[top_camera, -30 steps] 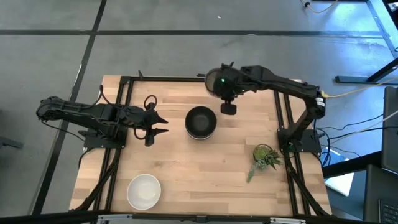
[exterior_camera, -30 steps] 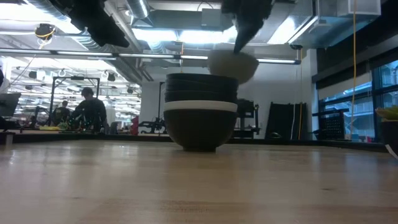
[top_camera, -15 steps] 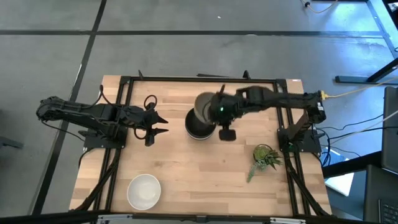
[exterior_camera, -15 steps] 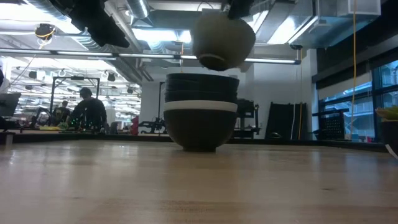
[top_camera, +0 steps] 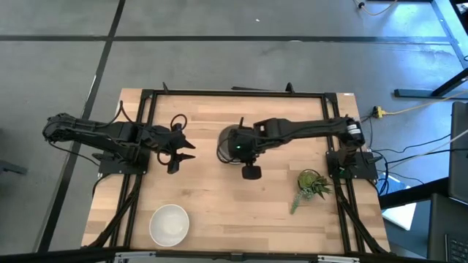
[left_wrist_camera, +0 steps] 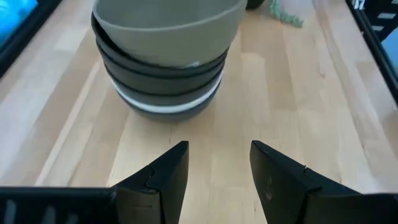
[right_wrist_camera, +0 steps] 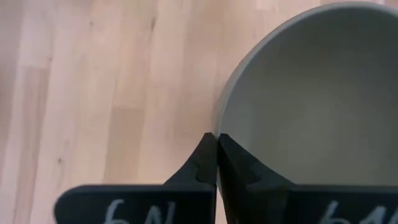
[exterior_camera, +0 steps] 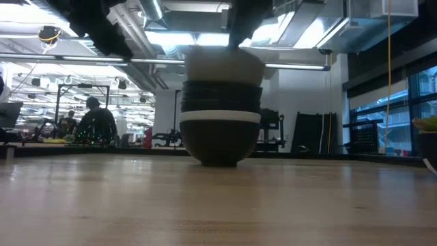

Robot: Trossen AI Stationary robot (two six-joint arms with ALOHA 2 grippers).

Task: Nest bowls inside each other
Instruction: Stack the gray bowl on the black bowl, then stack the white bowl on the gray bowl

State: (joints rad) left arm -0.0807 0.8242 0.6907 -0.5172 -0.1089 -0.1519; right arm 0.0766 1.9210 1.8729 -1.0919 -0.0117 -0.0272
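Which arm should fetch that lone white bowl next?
Probably the left. Its gripper hangs open and empty on the white bowl's side; the right gripper is shut on the grey-green bowl at the stack.

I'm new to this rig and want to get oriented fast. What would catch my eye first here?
The stack of nested bowls at the table's middle, dark with one white band, stands out first. The right gripper holds the grey-green bowl by its rim at the stack's top. Aside, the left gripper waits open to the stack's left, a lone white bowl sits near the front edge, and a plant sprig lies at the right.
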